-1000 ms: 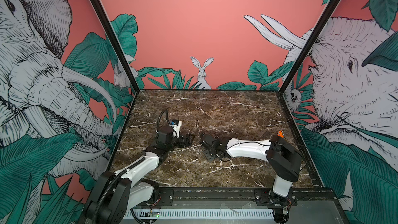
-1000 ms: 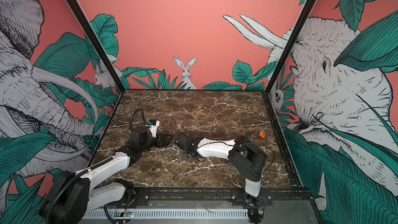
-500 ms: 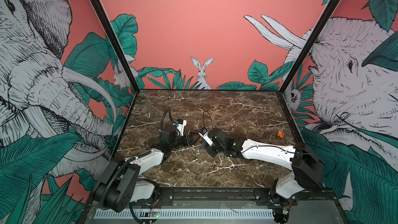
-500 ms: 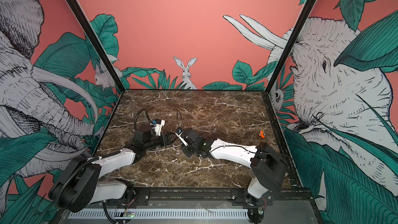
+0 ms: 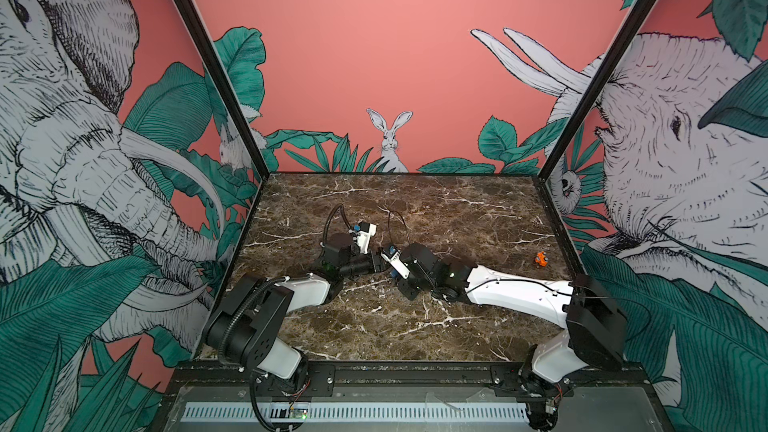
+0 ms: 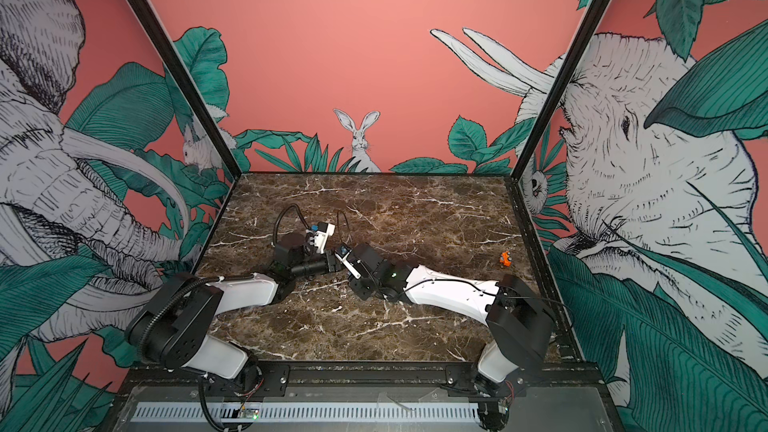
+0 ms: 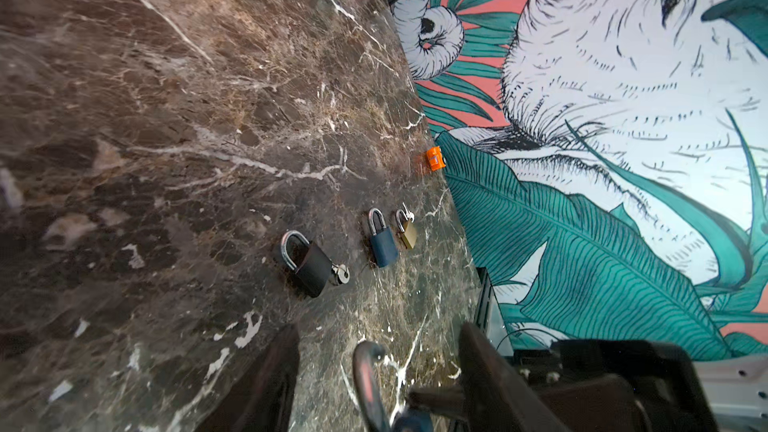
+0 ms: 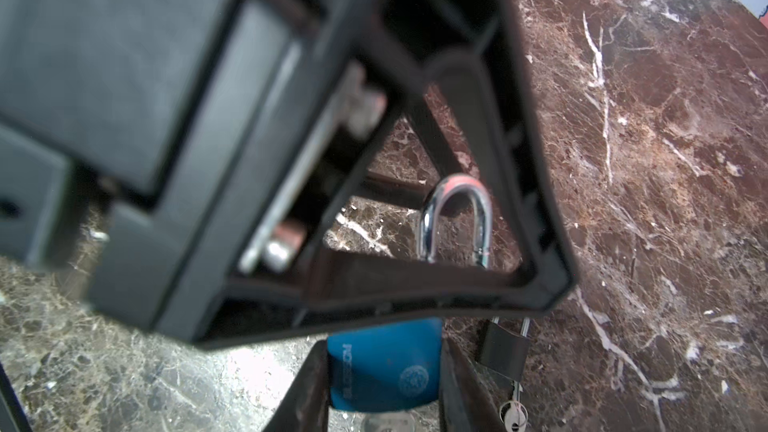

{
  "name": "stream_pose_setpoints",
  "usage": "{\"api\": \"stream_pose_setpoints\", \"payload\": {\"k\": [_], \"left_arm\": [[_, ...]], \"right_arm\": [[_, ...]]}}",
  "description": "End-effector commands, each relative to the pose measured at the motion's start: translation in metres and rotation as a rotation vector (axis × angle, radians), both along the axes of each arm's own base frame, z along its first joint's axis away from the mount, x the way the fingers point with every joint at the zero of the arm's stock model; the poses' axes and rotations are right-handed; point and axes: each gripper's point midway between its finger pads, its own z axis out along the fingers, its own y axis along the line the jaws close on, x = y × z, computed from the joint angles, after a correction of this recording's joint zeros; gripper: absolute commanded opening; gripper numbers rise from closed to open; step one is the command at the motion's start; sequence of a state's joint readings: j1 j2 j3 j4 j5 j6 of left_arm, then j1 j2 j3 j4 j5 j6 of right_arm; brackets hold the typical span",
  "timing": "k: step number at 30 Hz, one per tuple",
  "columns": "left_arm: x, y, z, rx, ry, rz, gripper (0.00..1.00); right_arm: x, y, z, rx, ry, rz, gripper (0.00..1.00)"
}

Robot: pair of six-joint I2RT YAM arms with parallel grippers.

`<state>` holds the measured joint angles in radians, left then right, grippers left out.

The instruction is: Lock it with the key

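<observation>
Gripping, right claw (image 8: 383,351): closed on the body of the blue padlock (image 8: 374,372), flat sides pressed between both fingers (image 8: 303,392).
Left claw (image 7: 379,338): partly open, one finger on each side of the shackle (image 7: 368,380), touching nothing as far as visible.
Shackle: sticking forward out of the right claw, straight into the left one; raised or pressed home, cannot tell.
Key (image 8: 386,423): silver head under the padlock, deep between the right fingers; probably inserted.
Handling: likely heavy for its size, rigid, smooth and slippery steel; best held on the flat body and pushed on the shackle top.
Right wrist view: grip and key, hidden elsewhere.
Left wrist view: black padlock (image 7: 309,268), navy padlock (image 7: 382,243) and brass padlock (image 7: 408,234), well beyond the left claw.
Both top views: only the two claws nose to nose; lock hidden between them.
</observation>
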<state>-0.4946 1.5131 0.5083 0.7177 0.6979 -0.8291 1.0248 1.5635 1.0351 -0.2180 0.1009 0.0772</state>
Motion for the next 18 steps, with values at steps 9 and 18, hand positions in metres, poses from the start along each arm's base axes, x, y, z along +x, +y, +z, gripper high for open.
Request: {"api": "stream_pose_setpoints", "payload": {"k": [9, 18], "left_arm": [[0.001, -0.015, 0.017, -0.066, -0.036, -0.061, 0.35], [0.003, -0.019, 0.008, -0.075, -0.014, -0.072, 0.0]], "right_arm": [[0.008, 0.003, 0.02, 0.022, -0.066, -0.008, 0.12], [0.012, -0.001, 0.024, 0.02, -0.09, -0.033, 0.15]]}}
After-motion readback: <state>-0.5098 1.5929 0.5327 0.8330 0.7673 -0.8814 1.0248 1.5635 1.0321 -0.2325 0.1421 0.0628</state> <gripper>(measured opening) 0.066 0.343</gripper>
